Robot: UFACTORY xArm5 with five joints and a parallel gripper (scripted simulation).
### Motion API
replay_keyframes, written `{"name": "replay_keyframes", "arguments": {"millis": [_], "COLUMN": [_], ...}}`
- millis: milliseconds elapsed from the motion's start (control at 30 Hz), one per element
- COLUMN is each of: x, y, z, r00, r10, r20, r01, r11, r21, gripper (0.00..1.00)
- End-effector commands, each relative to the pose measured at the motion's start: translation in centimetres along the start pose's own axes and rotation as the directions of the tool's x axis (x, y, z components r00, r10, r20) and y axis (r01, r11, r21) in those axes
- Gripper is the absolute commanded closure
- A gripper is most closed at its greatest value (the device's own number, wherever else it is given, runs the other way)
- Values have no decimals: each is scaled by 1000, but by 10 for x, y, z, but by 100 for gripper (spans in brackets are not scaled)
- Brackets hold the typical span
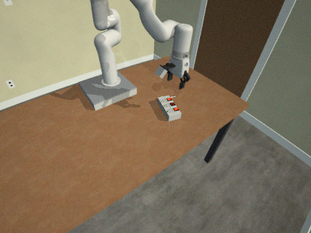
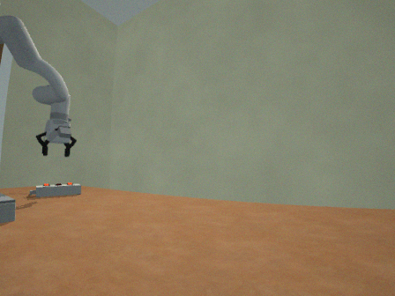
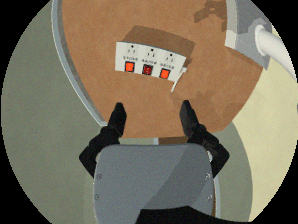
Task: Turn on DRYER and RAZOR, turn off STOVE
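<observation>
The power strip [image 1: 175, 117] [image 2: 59, 191] [image 3: 119, 54] lies flat on the table, switches up. In the wrist view its labels read STOVE, RAZOR and DRYER from left to right. The STOVE switch [image 1: 176, 109] [image 2: 70, 183] [image 3: 129, 67] is bright orange, lit. The RAZOR switch [image 1: 172, 104] [image 3: 147, 70] is dark red, unlit. The DRYER switch [image 1: 169, 99] [image 2: 46, 185] [image 3: 165, 74], by the cord end, is bright orange, lit. My gripper [image 1: 175, 82] [image 2: 55, 154] [image 3: 152, 107] is open and empty, pointing down, well above the strip and touching nothing.
The arm's grey base block [image 1: 114, 98] [image 2: 6, 210] stands on the table [image 1: 87, 145] [image 2: 198, 247] near the wall. A short cord stub [image 3: 178, 80] sticks out beside the DRYER end. The table's edge and right corner lie beyond the strip.
</observation>
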State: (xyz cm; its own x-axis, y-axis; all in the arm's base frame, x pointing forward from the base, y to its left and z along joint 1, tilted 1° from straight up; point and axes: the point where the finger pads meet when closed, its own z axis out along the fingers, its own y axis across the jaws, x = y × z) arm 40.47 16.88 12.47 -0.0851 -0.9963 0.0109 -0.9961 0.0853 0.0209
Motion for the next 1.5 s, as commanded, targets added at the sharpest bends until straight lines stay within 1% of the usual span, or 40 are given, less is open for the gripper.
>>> {"name": "replay_keyframes", "arguments": {"millis": [0,433,533,600,667,733,767,833,933,1000,1033,1133,1233,1333,1367,1433,1467], "x": [-1,-1,0,0,1,2,3,4,7,7,8,10,12,13,13,13,13], "y": [-1,-1,-4,-8,-12,-18,-21,-28,-38,-38,-41,-49,-54,-56,-56,-56,-56], "z": [-2,-1,1,5,10,16,19,27,38,38,42,52,59,62,62,63,63], "r00": [1000,1000,997,989,968,927,898,855,768,768,666,573,443,302,278,275,275], "r10": [-4,-14,-72,-148,-251,-375,-440,-519,-641,-641,-746,-819,-896,-953,-961,-961,-961], "r20": [5,5,4,4,3,1,1,0,-2,-2,-3,-5,-6,-7,-7,-7,-7], "r01": [4,14,72,148,251,375,440,519,641,641,746,819,896,953,961,961,961], "r11": [1000,1000,997,989,968,927,898,855,767,767,666,573,443,302,278,275,275], "r21": [10,10,10,11,11,11,11,11,12,12,11,11,10,9,8,8,8], "gripper": [0,0,0,0,0,0,0,0,0,0,0,0,0,0,0,0,100]}}
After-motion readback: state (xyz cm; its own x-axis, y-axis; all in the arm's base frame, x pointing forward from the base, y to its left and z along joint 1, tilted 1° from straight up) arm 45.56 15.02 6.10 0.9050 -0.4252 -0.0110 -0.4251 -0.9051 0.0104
